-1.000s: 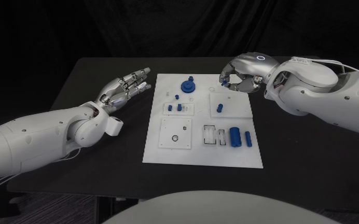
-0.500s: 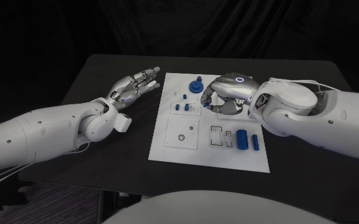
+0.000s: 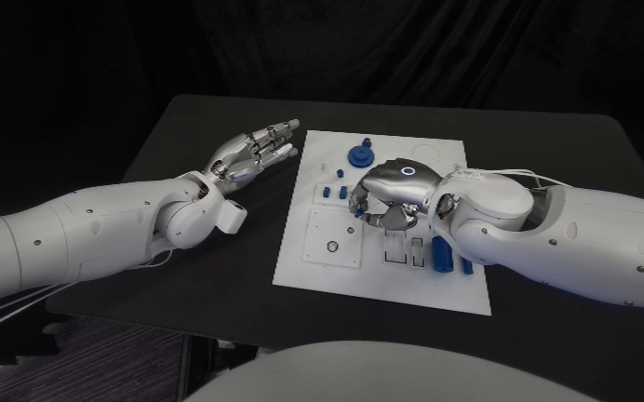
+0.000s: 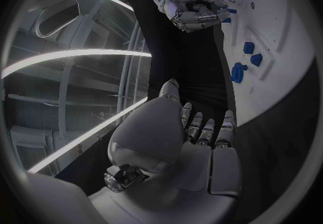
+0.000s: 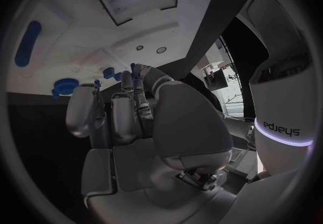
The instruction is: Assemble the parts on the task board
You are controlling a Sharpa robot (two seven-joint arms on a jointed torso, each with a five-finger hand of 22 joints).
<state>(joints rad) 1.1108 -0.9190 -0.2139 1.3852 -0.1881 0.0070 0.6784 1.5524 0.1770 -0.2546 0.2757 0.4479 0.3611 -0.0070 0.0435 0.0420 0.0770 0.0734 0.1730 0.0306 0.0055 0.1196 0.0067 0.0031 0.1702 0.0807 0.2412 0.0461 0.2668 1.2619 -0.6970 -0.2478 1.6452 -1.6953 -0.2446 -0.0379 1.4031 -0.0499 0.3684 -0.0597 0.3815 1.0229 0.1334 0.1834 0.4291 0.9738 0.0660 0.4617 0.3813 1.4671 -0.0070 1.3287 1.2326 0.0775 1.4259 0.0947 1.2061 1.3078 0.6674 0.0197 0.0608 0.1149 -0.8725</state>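
The white task board [image 3: 382,295] lies in the middle of the black table. My right hand [image 3: 385,197] hovers low over the board's middle with its fingers curled in, and a small blue part [image 3: 360,205] shows pinched at its fingertips. The left wrist view shows the same right hand [image 4: 194,6] with the blue part [image 4: 232,11] at its tips. My left hand [image 3: 255,155] is held flat and open, holding nothing, beside the board's far left corner. A blue gear-like part [image 3: 360,155] stands at the board's far end, with two small blue pegs [image 3: 333,194] nearer.
A large blue cylinder [image 3: 442,253] and a slimmer one [image 3: 465,263] lie on the board's near right, partly under my right forearm. A square plate with a round hole [image 3: 333,237] sits on the near left. Bare black table [image 3: 215,262] lies left of the board.
My right hand has moved from beyond the board's far right corner inward and nearer, to over the board's middle, keeping its fingers curled. The left hand has kept its pose. The camera has shifted.
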